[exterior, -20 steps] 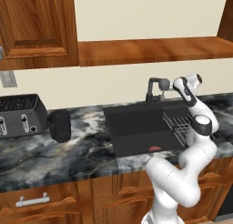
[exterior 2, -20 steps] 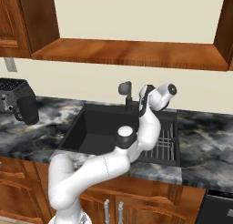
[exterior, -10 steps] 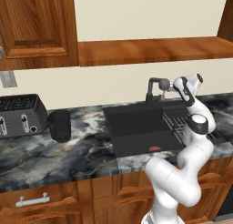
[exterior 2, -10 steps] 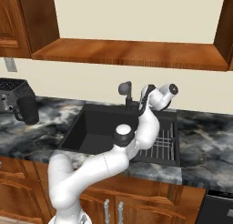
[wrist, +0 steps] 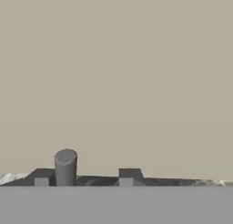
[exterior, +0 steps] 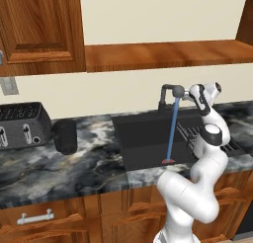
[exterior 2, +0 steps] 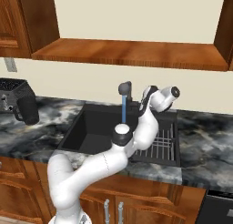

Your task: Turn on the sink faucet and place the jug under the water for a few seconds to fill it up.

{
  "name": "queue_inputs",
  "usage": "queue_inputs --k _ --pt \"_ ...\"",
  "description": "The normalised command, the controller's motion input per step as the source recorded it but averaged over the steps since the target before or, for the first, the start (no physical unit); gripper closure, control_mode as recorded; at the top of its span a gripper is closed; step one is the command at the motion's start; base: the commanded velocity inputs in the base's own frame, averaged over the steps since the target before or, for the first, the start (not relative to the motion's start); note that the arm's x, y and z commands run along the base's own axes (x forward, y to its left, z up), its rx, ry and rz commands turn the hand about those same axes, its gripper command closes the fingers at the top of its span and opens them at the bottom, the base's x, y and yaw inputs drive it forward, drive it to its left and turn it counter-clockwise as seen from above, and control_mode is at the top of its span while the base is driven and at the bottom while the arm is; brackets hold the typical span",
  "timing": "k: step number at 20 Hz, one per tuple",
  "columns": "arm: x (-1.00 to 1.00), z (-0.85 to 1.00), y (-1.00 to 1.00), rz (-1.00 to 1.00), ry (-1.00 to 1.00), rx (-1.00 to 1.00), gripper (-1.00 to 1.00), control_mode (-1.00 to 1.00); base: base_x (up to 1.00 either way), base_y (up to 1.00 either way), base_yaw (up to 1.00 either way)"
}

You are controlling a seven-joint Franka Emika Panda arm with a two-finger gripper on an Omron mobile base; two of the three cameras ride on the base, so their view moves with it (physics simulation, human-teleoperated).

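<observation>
One faucet point(exterior: 170, 92): black angular spout, round grey ball head, short upright post at the back edge of the sink point(exterior: 143, 148). One stream of water point(exterior: 171, 131), thin, straight, bright blue, drops from the head to the sink floor. One sink, wide matte-black rectangle, with one wire rack point(exterior: 195, 133) in its right part. One gripper point(exterior: 187, 94), just right of the faucet head, close to it or touching; can't tell how wide the jaws stand or whether they grasp anything. One jug point(exterior: 65, 136): matte-black cylinder with a handle, rounded edges, upright on the counter point(exterior: 99, 158) well left of the sink, apart from the water. One toaster point(exterior: 22, 124), black, slotted, just left of the jug. Counter is dark marbled stone. Wood cabinets point(exterior: 39, 29) and one wood shelf point(exterior: 163, 54) above the sink; beige wall point(wrist: 116, 73) behind it.
</observation>
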Motion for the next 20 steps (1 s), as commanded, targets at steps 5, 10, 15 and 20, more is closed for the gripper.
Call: queue_inputs --k 5,10,15,20 --pt "-0.74 0.01 -0.15 0.0 -0.1 0.02 -1.0 -1.0 0.0 0.0 0.0" --pt "-0.85 0.52 0.0 0.0 -0.24 0.0 -1.0 -1.0 0.0 0.0 0.0" --pt "-0.72 0.38 0.12 0.0 -0.18 0.0 -1.0 -1.0 0.0 0.0 0.0" --pt "-0.83 0.11 0.56 0.0 -0.12 -0.07 -1.0 -1.0 0.0 0.0 0.0"
